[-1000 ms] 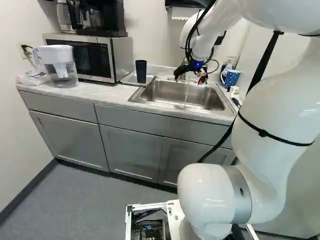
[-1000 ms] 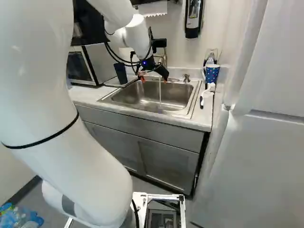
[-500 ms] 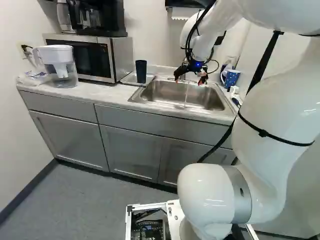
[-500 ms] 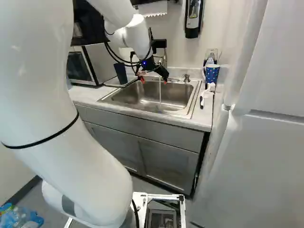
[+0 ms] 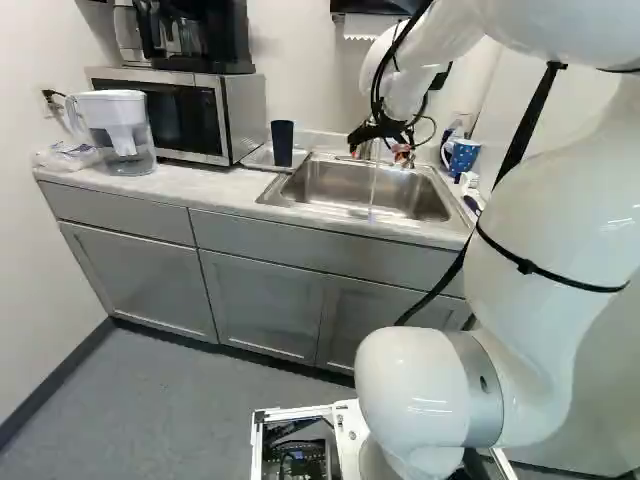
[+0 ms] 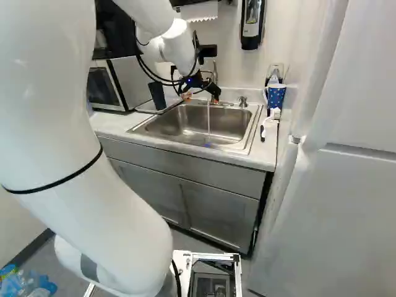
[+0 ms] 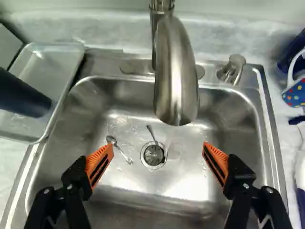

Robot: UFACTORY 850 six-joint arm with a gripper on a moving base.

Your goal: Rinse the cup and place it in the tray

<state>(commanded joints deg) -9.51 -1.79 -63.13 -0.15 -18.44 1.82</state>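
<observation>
And up it goes: the gripper (image 6: 201, 99) tips upward vs. a sec ago, fingertips now higher over the sink (image 6: 179, 128) & pointing more toward the faucet (image 7: 175, 76) side in both base views. Its blue light (image 6: 188, 81) drops out of sight in L base view, while a blue spot (image 6: 207, 145) near the sink's front edge shows stronger in R base view.

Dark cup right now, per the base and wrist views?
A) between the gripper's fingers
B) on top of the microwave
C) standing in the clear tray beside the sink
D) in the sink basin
C: the dark cup stands in the clear tray, beside the sink.
</observation>
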